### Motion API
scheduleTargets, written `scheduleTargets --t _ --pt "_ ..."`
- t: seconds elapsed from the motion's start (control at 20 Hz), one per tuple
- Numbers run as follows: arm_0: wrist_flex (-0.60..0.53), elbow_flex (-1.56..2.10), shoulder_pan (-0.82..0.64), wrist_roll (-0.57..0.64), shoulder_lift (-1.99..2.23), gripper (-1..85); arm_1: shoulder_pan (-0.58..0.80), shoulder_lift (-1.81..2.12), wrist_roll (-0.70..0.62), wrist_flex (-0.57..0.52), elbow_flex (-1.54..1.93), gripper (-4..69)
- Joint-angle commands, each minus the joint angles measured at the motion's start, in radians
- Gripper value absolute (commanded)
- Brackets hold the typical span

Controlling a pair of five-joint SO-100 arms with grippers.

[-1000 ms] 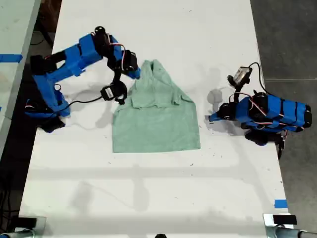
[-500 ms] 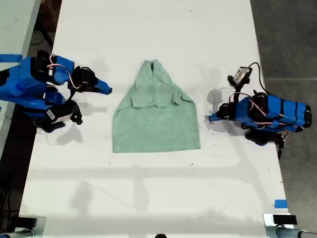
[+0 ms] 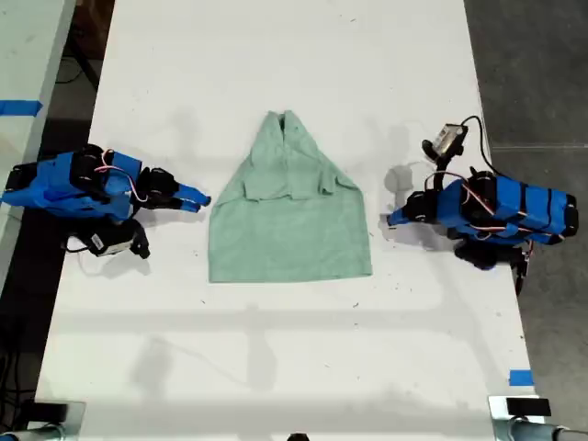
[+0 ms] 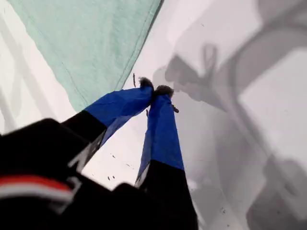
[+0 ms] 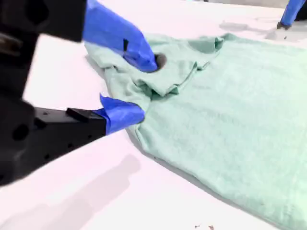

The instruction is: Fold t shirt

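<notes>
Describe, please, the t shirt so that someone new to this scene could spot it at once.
On the long white table, look midway between my first tool and my second tool. The t shirt lies there. It is the only soft, pale mint-green thing, with its upper part folded in to a narrow point above a flat rectangle.

A long white table (image 3: 276, 367) filled most of the exterior view, its surface marked with small dark specks. Blue tape (image 3: 521, 378) sat near its edge at the exterior view's lower right, another blue strip (image 3: 20, 107) lay on a pale surface at that view's left, and dark floor (image 3: 533, 64) bordered its right.
</notes>
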Motion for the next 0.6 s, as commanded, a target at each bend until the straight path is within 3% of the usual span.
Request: scheduleTargets --t 0.0,0.55 --pt "-0.012 0.014 0.000 -0.014 0.011 20.0 -0.008 0.011 0.011 0.005 0.034 1.9" --pt "-0.017 0.031 -0.020 0.012 0.014 20.0 -0.008 0.011 0.018 0.008 0.035 1.9"
